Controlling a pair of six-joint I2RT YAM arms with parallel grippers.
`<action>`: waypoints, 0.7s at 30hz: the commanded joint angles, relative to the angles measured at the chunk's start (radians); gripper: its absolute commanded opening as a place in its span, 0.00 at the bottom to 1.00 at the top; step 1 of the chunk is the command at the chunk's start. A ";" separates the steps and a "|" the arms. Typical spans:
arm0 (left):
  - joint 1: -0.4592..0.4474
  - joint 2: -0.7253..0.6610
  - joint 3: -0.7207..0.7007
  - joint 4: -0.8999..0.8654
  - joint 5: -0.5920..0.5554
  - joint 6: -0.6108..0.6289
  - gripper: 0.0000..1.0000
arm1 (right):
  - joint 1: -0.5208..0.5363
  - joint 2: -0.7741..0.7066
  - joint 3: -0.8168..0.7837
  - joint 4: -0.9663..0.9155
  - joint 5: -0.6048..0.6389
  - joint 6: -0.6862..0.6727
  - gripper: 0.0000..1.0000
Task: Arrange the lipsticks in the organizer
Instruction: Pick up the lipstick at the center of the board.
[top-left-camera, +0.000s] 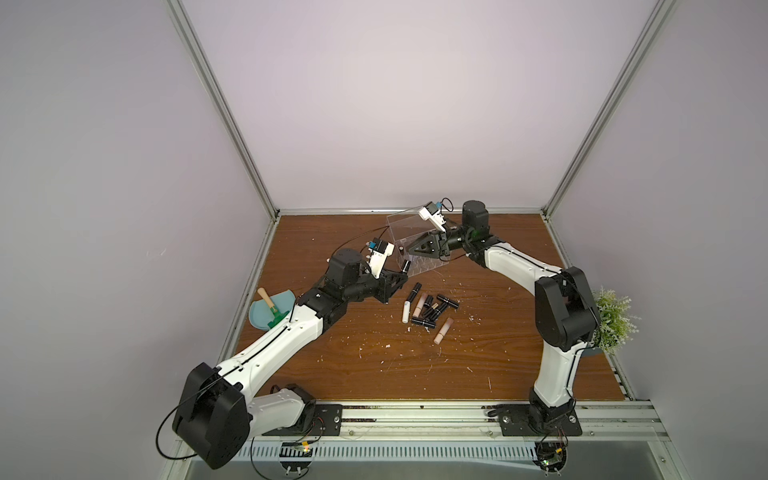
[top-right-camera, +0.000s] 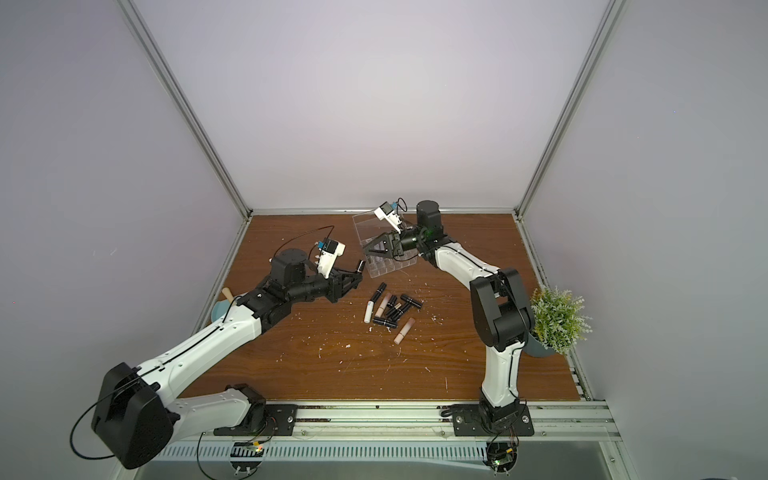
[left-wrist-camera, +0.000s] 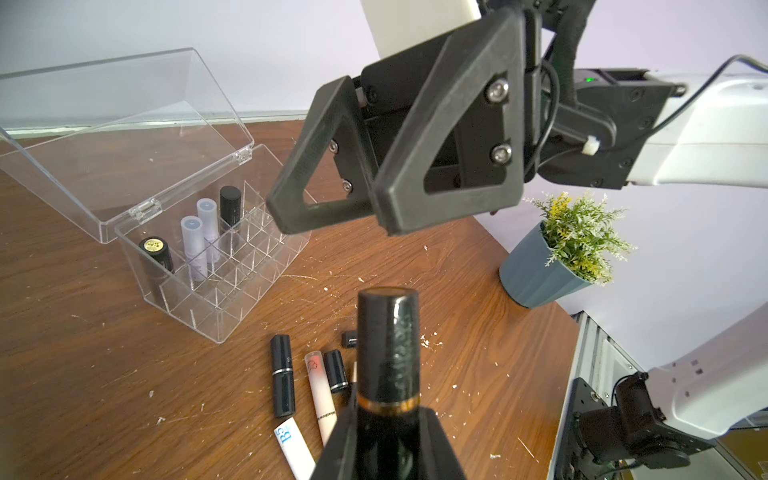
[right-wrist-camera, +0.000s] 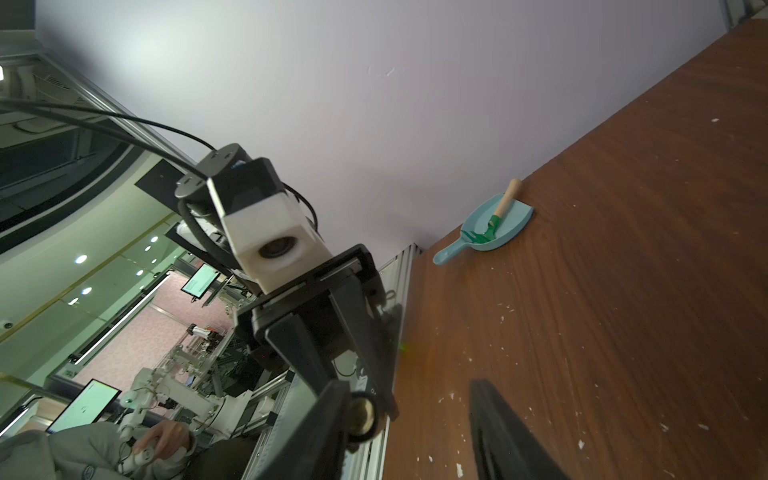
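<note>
A: What rests on the wooden table (top-left-camera: 374, 374)?

B: Toward its far edge stands the organizer (left-wrist-camera: 216, 316), its clear lid tipped back open. Four lipsticks stand upright in the row next to the hinge: a black one with a gold top (left-wrist-camera: 156, 253), a lavender pair (left-wrist-camera: 192, 237) and a plain black one (left-wrist-camera: 230, 205).

A: And the arms?

B: The right gripper (left-wrist-camera: 336, 216) is raised in the air close to the organizer, jaws apart with nothing between them. The left gripper (left-wrist-camera: 388, 432) is just beside the organizer's left end, pinching a black gold-banded lipstick (left-wrist-camera: 388, 353) that points upward (the gold band sits right at the fingertips).

A: The rest?

B: A loose pile of lipsticks (top-left-camera: 430, 309) lies flat on the table, nearer the robot than the organizer. It is mostly black, with some beige-pink and a white one (top-left-camera: 404, 311).
</note>
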 joint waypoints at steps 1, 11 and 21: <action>0.010 -0.021 -0.005 0.035 0.024 -0.005 0.22 | 0.024 -0.017 0.177 -0.587 -0.085 -0.508 0.52; 0.021 -0.036 -0.013 0.039 0.018 -0.003 0.22 | 0.043 0.054 0.316 -0.952 -0.138 -0.808 0.48; 0.023 -0.044 -0.006 0.047 0.046 -0.015 0.21 | 0.055 0.055 0.344 -0.959 -0.088 -0.810 0.49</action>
